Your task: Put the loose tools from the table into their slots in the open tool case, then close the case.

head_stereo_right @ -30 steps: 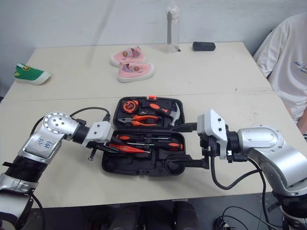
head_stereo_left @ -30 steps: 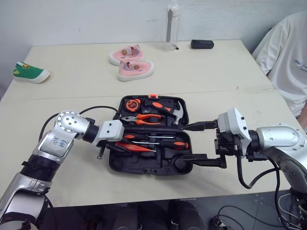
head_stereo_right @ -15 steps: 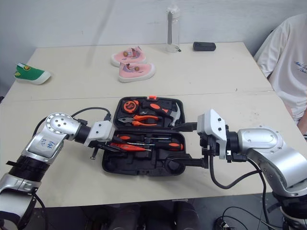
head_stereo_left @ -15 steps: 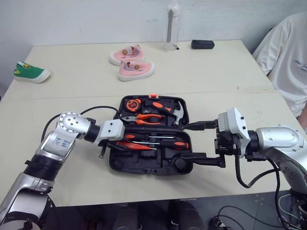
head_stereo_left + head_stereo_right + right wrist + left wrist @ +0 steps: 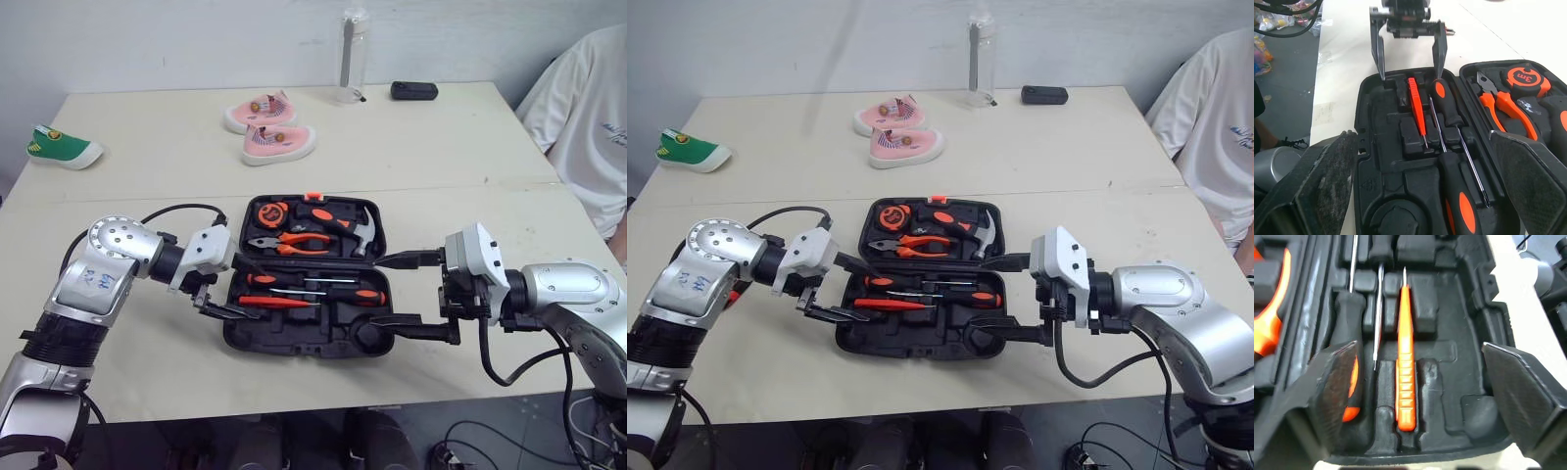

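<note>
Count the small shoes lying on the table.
3: the far pink shoe and near pink shoe beyond the tool case, the green shoe at far left. None looks hidden.

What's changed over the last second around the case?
The left gripper has risen a little at the left edge of the tool case, and is open; the orange tool it was over now lies straight in its slot, released. The right gripper stays open at the case's right side, and the other tools are unmoved.
</note>
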